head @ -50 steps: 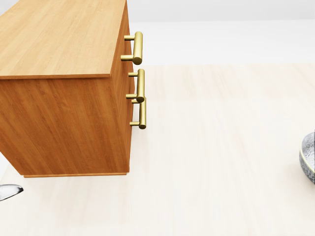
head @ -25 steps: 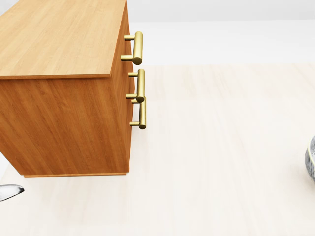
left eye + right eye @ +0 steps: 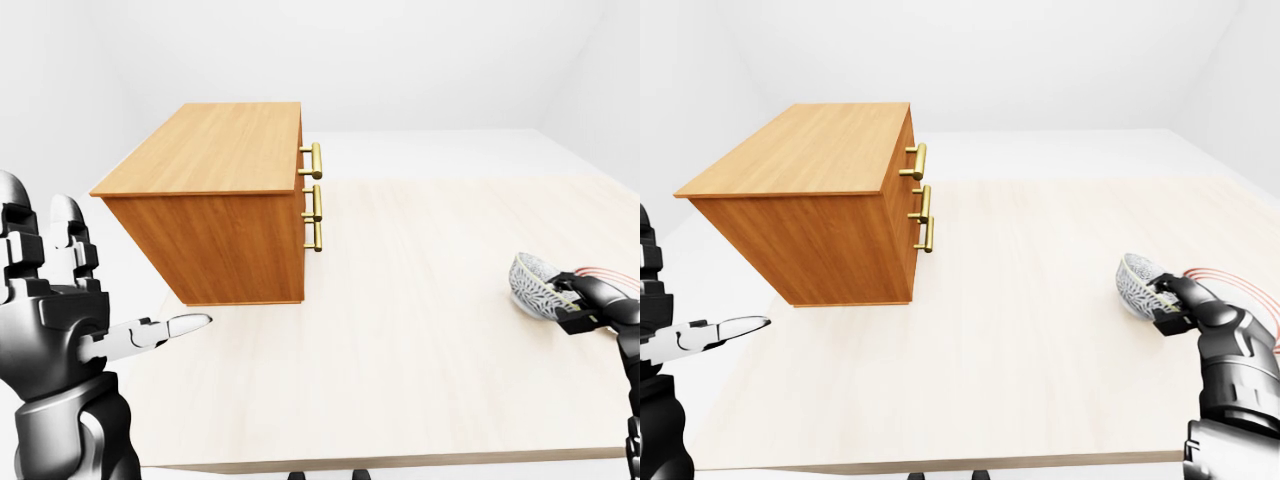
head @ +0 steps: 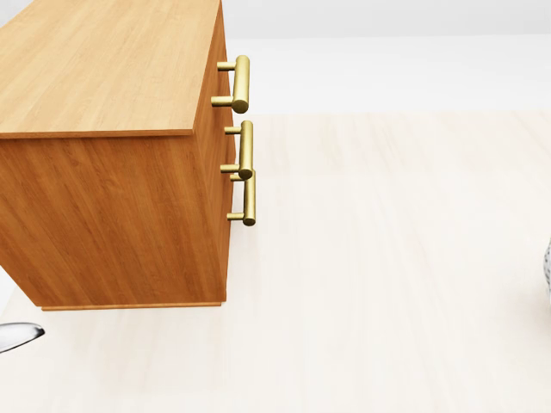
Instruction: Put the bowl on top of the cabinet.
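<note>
The wooden cabinet (image 3: pixel 215 160) stands on the table's left part, its flat top bare and its brass handles (image 3: pixel 316 195) facing right. The patterned grey bowl (image 3: pixel 1137 283) is tipped on its side near the table's right edge. My right hand (image 3: pixel 1165 300) is shut on its rim. In the head view only a sliver of the bowl (image 4: pixel 548 268) shows at the right edge. My left hand (image 3: pixel 110 290) is raised at the lower left, fingers spread and open, holding nothing.
The pale wooden table (image 3: pixel 1020 330) stretches wide between cabinet and bowl. Its near edge runs along the bottom of the eye views. White walls and floor surround it. A left fingertip (image 4: pixel 17 334) pokes into the head view's lower left.
In the head view the bowl has slid further right, almost out of the picture. The cabinet and the left fingertip have not moved.
</note>
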Controlling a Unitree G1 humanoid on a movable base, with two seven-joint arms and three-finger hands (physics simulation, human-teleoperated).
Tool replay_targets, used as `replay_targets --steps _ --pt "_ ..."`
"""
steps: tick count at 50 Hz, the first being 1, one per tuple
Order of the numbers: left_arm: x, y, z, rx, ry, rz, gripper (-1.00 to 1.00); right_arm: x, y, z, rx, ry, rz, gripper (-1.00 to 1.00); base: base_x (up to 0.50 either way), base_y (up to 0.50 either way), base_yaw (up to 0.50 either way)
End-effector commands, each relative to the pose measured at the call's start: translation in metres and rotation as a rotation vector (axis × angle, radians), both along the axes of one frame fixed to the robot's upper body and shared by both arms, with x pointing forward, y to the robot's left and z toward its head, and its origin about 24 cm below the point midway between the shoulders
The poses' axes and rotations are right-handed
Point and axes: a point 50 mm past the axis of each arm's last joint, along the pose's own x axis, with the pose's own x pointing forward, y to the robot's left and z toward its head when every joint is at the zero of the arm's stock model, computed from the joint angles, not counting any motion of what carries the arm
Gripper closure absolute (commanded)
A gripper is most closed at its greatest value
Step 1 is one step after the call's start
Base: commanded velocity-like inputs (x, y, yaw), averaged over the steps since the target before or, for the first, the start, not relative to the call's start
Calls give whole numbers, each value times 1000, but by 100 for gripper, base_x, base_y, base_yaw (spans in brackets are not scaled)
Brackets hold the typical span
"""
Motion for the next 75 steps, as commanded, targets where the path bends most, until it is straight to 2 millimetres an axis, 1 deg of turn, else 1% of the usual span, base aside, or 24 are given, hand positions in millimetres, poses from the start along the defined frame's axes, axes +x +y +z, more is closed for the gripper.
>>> replay_targets --steps 1,3,4,6,8,9,10,11,14,15,19,24,25,29,31,34,35,46,49,50,52,63,71,75 --pt "13 -1 -16 -44 72 -12 -100 -12 -3 -20 20 160 -8 100 0 0 0" --pt "12 -1 -15 -42 67 -13 -100 -4 -6 0 -32 130 11 100 0 0 0" --pt "12 -1 -15 -42 66 -13 -100 -4 -7 0 -35 129 11 100 0 0 0" --pt "12 -1 -14 -42 63 -12 -100 12 -9 40 -132 63 48 100 0 0 0" --pt "12 -1 -14 -41 63 -13 -100 20 -8 63 -191 38 72 100 0 0 0" --pt "12 -1 -14 -40 63 -13 -100 30 -4 90 -241 2 109 100 0 0 0" --pt "12 -1 -14 -40 63 -13 -100 31 -4 92 -243 1 110 100 0 0 0" --pt "12 -1 -14 -40 61 -13 -100 40 3 120 -289 -41 142 100 0 0 0" --pt "11 -1 -13 -40 56 -12 -100 54 16 161 -339 -94 181 100 0 0 0" --pt "11 -1 -12 -38 53 -13 -100 60 25 187 -370 -127 200 100 0 0 0" --pt "11 0 -12 -41 53 -12 -100 75 51 247 -481 -214 217 100 0 0 0" --pt "11 -1 -13 -41 58 -14 -100 89 84 290 -554 -241 244 100 0 0 0" --pt "11 -1 -13 -41 58 -14 -100 94 100 303 -576 -250 269 100 0 0 0" --pt "12 -1 -14 -41 59 -13 -100 102 130 325 -620 -264 314 100 0 0 0" --pt "12 -1 -15 -42 64 -14 -100 106 158 341 -659 -284 361 100 0 0 0" --pt "12 -1 -15 -43 66 -15 -100 108 181 352 -683 -302 404 100 0 0 0" --pt "12 -2 -16 -42 70 -17 -100 109 203 361 -675 -348 458 100 0 0 0" --pt "13 -2 -18 -45 81 -22 -100 104 287 389 -818 -409 595 100 0 0 0" --pt "13 -3 -19 -46 83 -23 -100 107 313 381 -807 -436 670 100 0 0 0" --pt "13 -3 -19 -46 83 -23 -100 107 314 381 -806 -437 672 100 0 0 0" --pt "14 -3 -20 -50 90 -26 -100 106 339 382 -723 -557 752 100 0 0 0" --pt "13 -3 -18 -50 79 -28 -100 110 413 342 -697 -627 941 100 0 0 0" --pt "14 -3 -19 -54 83 -31 -100 110 439 321 -683 -644 1008 100 0 0 0" --pt "14 -4 -20 -55 85 -32 -100 113 441 312 -686 -635 1014 100 0 0 0"
